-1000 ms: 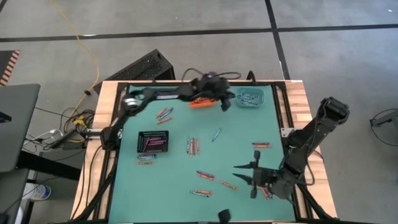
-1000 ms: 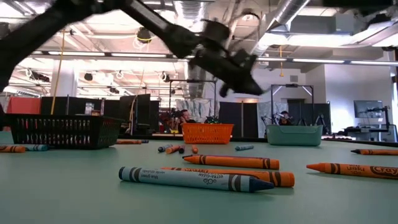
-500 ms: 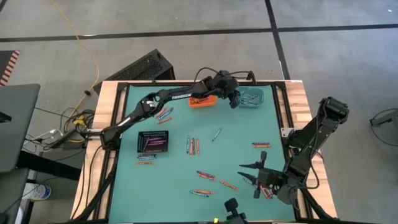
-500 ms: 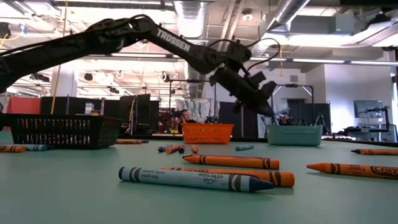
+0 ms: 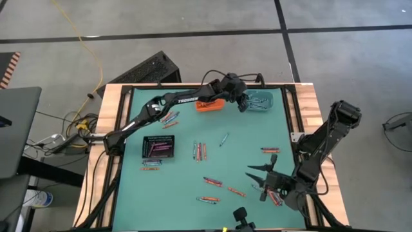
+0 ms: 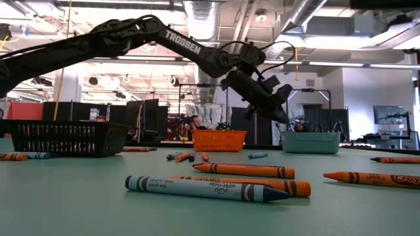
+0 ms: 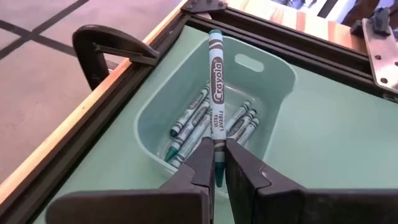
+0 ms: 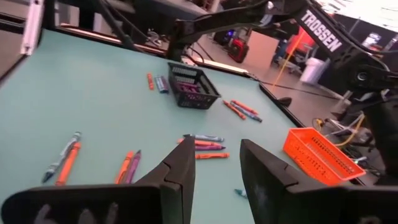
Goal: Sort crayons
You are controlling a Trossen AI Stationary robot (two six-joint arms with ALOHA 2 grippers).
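I see my left gripper (image 7: 214, 163) at the far side of the counter (image 5: 244, 154), reaching out over the teal bin (image 5: 259, 101) at far right. Its fingers (image 7: 198, 163) are pinched shut on a teal crayon (image 7: 214, 87), gripping it near one end so the rest sticks out past the tips, over the bin's inside. The teal bin holds a pile of other teal crayons (image 7: 194, 121). In the low view this gripper (image 6: 279, 113) hangs in the air above and just left of the teal bin (image 6: 310, 141), angled down.

Going left to right on the counter: black bin (image 5: 158, 147) at left with purple-pink sticks inside, a couple of crayons just near it (image 5: 151, 165), a few more beyond it toward the far left (image 5: 170, 118). Orange bin (image 5: 210, 104) at far centre, just left of the teal bin. A cluster of crayons at centre (image 5: 200, 151), one lone teal one (image 5: 223, 138) right of that, more near centre (image 5: 213, 182) and (image 5: 208, 199), an orange one at right (image 5: 270, 149).

My right gripper (image 5: 262, 182) hangs in the air at the near right, pointing left. Its fingers (image 8: 180, 169) stand apart with nothing between them and touch nothing. An orange crayon (image 5: 235, 191) lies just beside it; another is under its wrist (image 5: 275, 200).
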